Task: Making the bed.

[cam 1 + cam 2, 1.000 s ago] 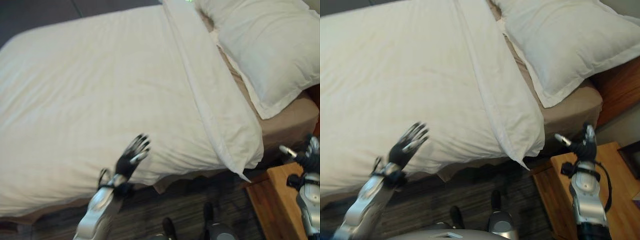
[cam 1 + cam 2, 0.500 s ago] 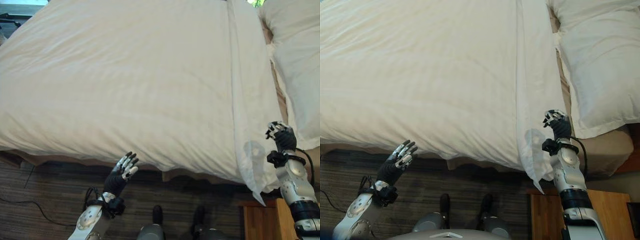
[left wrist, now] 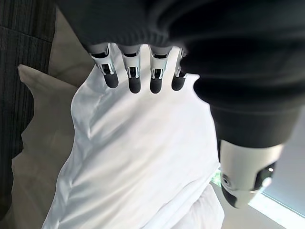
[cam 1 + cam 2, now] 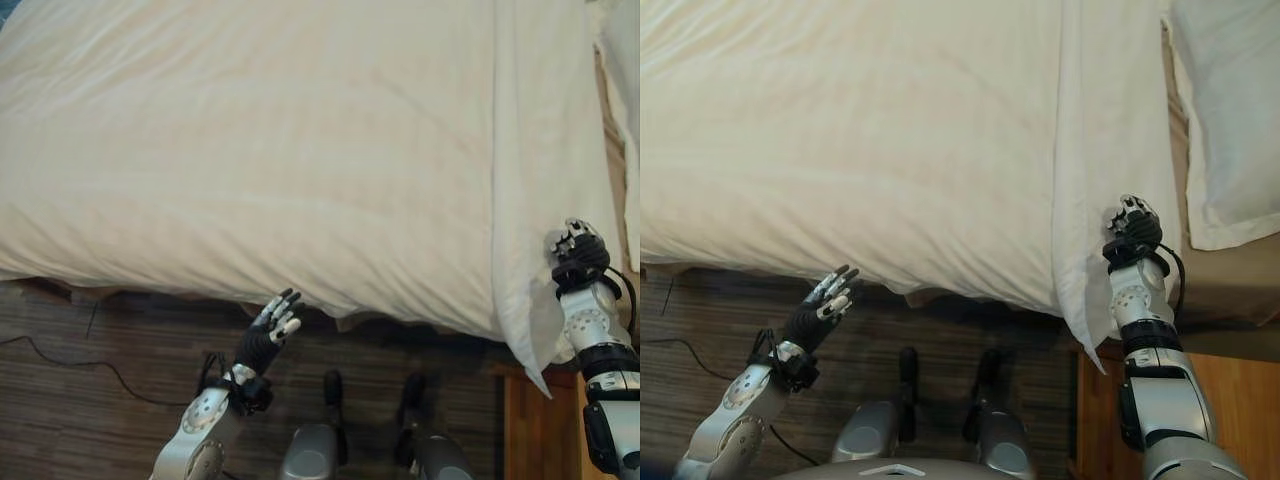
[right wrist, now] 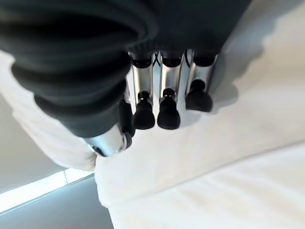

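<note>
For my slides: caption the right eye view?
Left hand open below the duvet edge; right hand curled at its folded corner.

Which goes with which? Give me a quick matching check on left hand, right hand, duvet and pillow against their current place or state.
Things:
1. left hand
2. right hand
3. duvet
4. pillow

Places or states:
A. spread across the bed, with a folded band along its head end
B. fingers curled, at the corner of the folded band
C. fingers straight, off the near edge of the bed over the dark floor
D. lies beyond the folded band, at the head of the bed

Pairs: 1-C, 2-B, 3-A, 4-D
</note>
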Robot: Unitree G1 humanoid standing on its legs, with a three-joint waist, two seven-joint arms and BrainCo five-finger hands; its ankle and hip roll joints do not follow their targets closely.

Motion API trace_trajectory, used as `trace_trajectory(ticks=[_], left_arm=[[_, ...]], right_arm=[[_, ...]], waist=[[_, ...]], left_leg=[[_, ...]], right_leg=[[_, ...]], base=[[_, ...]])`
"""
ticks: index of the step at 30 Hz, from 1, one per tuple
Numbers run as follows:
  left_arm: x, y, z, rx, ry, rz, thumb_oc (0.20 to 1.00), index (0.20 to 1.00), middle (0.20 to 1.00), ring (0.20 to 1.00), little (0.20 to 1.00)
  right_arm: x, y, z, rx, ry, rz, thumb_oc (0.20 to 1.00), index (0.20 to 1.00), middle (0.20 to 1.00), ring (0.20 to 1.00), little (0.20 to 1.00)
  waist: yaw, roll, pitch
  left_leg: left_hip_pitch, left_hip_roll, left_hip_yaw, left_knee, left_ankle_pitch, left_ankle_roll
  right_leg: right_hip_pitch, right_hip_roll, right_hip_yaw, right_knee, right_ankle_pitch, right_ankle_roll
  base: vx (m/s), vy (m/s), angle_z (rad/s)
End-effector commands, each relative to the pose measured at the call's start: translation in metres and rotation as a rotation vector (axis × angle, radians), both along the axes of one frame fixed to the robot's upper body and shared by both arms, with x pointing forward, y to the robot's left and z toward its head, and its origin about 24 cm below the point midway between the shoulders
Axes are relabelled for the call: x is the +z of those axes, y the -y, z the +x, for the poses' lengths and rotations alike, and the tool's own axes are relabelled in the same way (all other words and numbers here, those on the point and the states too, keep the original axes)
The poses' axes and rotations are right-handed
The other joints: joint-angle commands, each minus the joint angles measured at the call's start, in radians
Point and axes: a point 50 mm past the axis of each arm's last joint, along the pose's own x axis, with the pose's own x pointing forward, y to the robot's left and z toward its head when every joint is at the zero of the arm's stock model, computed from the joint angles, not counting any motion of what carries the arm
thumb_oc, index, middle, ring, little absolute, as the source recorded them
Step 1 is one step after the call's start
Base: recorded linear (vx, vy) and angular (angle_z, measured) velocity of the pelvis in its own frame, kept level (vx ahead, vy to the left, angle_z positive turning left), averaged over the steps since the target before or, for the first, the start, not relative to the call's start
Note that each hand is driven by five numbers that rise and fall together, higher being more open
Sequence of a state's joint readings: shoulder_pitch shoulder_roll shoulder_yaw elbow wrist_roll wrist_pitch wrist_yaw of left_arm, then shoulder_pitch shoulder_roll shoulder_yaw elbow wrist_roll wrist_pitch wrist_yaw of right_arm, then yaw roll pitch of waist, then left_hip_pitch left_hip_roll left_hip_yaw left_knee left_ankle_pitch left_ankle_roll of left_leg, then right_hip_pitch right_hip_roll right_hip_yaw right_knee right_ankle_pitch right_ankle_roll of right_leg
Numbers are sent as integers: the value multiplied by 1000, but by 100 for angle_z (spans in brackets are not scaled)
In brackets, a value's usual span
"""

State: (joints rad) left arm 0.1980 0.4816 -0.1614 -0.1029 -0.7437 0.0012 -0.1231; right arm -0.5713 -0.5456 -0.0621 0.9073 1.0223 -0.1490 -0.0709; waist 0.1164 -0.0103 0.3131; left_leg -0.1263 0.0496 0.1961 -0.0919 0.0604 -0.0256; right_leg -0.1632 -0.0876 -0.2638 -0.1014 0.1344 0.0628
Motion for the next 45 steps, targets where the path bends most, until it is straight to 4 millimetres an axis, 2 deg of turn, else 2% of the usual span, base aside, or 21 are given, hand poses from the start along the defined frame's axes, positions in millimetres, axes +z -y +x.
trace_trajectory(ticks=[1,2,7,8,11,12,16,18,23,26,29,30,31,32,33,35,39,42,43,44,45], left_arm=[[16,9,4,-10,94,-55,1000,1000,1000,1000,1000],[16,9,4,-3,93,-59,1000,1000,1000,1000,1000],[15,9,4,-4,92,-58,1000,1000,1000,1000,1000],[16,8,7,32,102,-78,1000,1000,1000,1000,1000],[16,5,6,53,109,-87,1000,1000,1000,1000,1000],[15,4,5,65,105,-89,1000,1000,1000,1000,1000],[14,2,5,74,106,-86,1000,1000,1000,1000,1000],[14,2,4,68,109,-80,1000,1000,1000,1000,1000],[15,-1,3,66,117,-69,1000,1000,1000,1000,1000],[15,-3,3,70,120,-58,1000,1000,1000,1000,1000],[17,-5,5,75,131,-35,1000,1000,1000,1000,1000],[17,-7,5,79,129,-13,1000,1000,1000,1000,1000],[17,-7,5,79,129,-13,1000,1000,1000,1000,1000],[14,-10,5,93,117,8,1000,1000,1000,1000,1000],[13,-11,5,94,112,28,1000,1000,1000,1000,1000],[13,-11,5,93,113,29,1000,1000,1000,1000,1000],[7,-10,4,85,90,50,1000,1000,1000,1000,1000],[4,-7,3,80,84,36,1000,1000,1000,1000,1000],[4,-3,4,74,82,23,1000,1000,1000,1000,1000],[2,-2,4,75,80,20,1000,1000,1000,1000,1000],[0,1,4,72,73,15,1000,1000,1000,1000,1000]], right_arm=[[1,2,6,15,-51,-27,200,200,200,200,200],[-11,-1,1,10,-82,2,200,200,200,200,200],[-12,-1,1,10,-83,3,200,200,200,200,200],[-99,-22,-45,-43,-307,226,200,200,200,200,200],[-133,-33,-75,-72,-392,311,200,200,200,200,200],[-156,-43,-99,-94,-452,369,200,200,200,200,200],[-178,-57,-126,-83,-525,411,200,200,200,200,200],[-198,-63,-160,-94,-622,444,200,200,200,200,200],[-208,-55,-188,-134,-703,442,200,200,200,200,200],[-203,-40,-192,-178,-681,420,200,200,200,200,200],[-174,-4,-173,-283,-513,336,200,200,200,200,200],[-144,21,-158,-340,-384,227,200,200,200,200,200],[-144,21,-158,-341,-385,226,200,200,200,200,200],[-99,37,-137,-358,-227,51,200,200,200,200,200],[-77,41,-130,-365,-156,-30,200,200,200,200,200],[-77,40,-130,-367,-159,-31,200,200,200,200,200],[1,13,-105,-198,82,-395,200,200,200,200,200],[11,-10,-98,-86,157,-416,200,200,200,200,200],[9,-26,-94,0,179,-398,413,413,413,413,413],[3,-40,-91,86,172,-384,1000,1000,1000,1000,1000],[-4,-56,-90,181,156,-371,1000,1000,1000,1000,1000]], waist=[[12,-11,-7],[10,-8,-4],[11,-9,-6],[-12,16,-2],[-32,20,-8],[-47,23,-12],[-70,23,-22],[-91,25,-32],[-112,29,-56],[-126,32,-76],[-148,35,-103],[-160,37,-121],[-159,36,-122],[-172,41,-139],[-176,42,-151],[-175,41,-153],[-191,37,-200],[-194,33,-213],[-191,31,-219],[-191,28,-221],[-187,24,-225]], left_leg=[[-35,27,-54,5,54,-54],[-36,27,-52,5,53,-53],[-37,27,-52,5,53,-53],[-26,23,-44,5,42,-50],[-19,20,-36,5,36,-51],[-6,21,-30,5,25,-51],[-3,19,-18,5,24,-51],[10,19,-8,5,17,-50],[37,17,4,5,4,-50],[55,14,12,5,-4,-49],[86,13,19,5,-18,-49],[104,12,20,5,-30,-47],[101,12,20,5,-24,-47],[118,12,23,5,-36,-45],[124,12,23,5,-40,-43],[119,12,24,5,-33,-43],[156,9,28,5,-45,-34],[169,8,30,5,-49,-31],[172,6,30,5,-48,-29],[178,4,31,5,-48,-28],[182,4,31,5,-47,-27]], right_leg=[[29,-2,-6,14,-46,59],[28,-3,-7,14,-46,59],[27,-3,-6,14,-46,59],[33,-6,-4,14,-56,59],[34,-9,3,14,-59,60],[42,-9,6,14,-67,61],[40,-12,13,14,-62,61],[47,-13,22,14,-64,61],[64,-15,33,14,-70,64],[80,-16,42,14,-75,66],[108,-20,51,14,-81,71],[125,-20,56,14,-89,75],[122,-20,57,14,-84,73],[138,-22,62,14,-90,76],[145,-24,64,14,-90,78],[140,-24,64,14,-85,76],[173,-27,74,14,-87,74],[183,-28,79,14,-88,75],[187,-28,80,14,-87,74],[193,-29,81,14,-86,74],[198,-29,80,14,-84,73]], base=[[0,0,0],[7,27,-5],[14,12,-2],[74,61,4],[62,49,-9],[51,30,-15],[34,23,-11],[60,25,-12],[44,14,-12],[66,30,-10],[79,31,-8],[40,19,-4],[85,40,-7],[47,39,-7],[45,39,-6],[0,0,0],[19,29,-4],[-2,20,-6],[-21,19,-8],[-31,12,-5],[-43,0,-4]])
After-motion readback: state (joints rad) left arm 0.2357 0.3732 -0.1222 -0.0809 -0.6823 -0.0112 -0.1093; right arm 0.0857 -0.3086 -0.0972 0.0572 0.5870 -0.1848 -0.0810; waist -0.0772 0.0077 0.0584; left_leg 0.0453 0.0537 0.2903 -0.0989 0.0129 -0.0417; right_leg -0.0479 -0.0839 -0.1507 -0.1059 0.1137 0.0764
